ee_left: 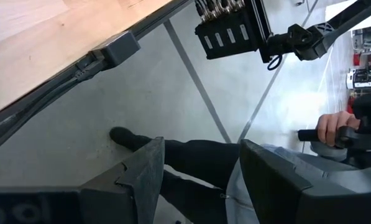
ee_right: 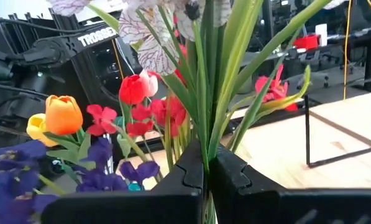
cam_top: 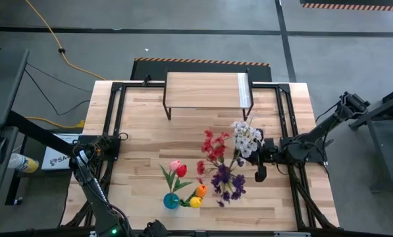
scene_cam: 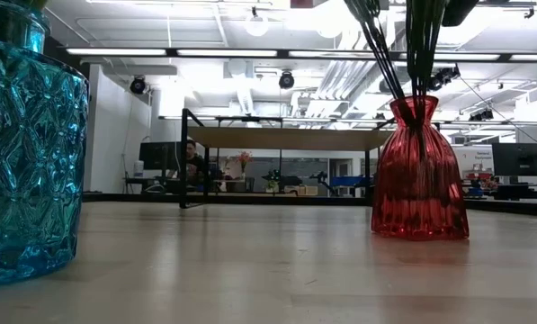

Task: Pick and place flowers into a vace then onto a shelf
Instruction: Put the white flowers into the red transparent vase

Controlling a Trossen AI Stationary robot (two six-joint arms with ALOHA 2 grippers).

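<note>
**Mia:** What is on the big wooden table [cam_top: 137, 125]?

**Ben:** The shelf [cam_top: 203, 90] stands at the far side. Nearer are a red vase [scene_cam: 419, 175] and a blue vase [cam_top: 171, 200], each with flowers in it.

**Mia:** Which flowers?

**Ben:** The tulips [cam_top: 178, 169] are in the blue vase. The sprigs [cam_top: 226, 158] are in the red one.

**Mia:** And the grippers?

**Ben:** The right gripper [ee_right: 205, 168] is pinched tight on green stems [ee_right: 207, 99] above the red vase. The left gripper [ee_left: 201, 168] hangs off the table's near edge, fingers apart, holding nothing.
</note>
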